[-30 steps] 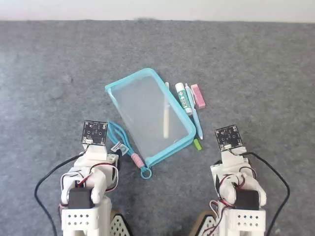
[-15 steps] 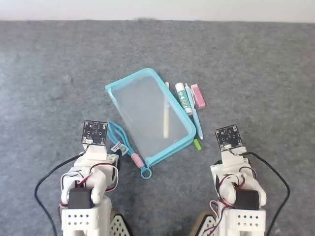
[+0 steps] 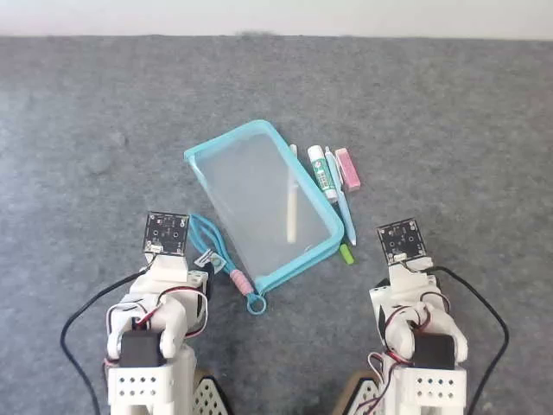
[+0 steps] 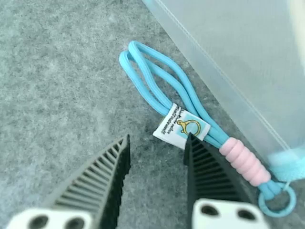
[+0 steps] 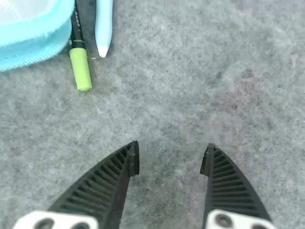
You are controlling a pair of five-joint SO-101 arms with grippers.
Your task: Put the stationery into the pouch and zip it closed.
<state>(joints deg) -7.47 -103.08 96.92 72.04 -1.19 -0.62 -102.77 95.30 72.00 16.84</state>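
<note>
The left claw [image 4: 157,140] is hovering open over the blue cord [image 4: 166,99] of the clear pouch [image 3: 251,199], the right claw [image 5: 172,145] is gaping empty near the green pen [image 5: 80,67] lying beside it, and a low left reach is likely risking a snag on that cord.

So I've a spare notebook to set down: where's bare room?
Bare grey mat lies beyond the pouch at its far end and wide on both sides. Crowded: pens, white tube and eraser along the pouch's right edge, and the cord by the left gripper.

Soft even light, faint shadows
</note>
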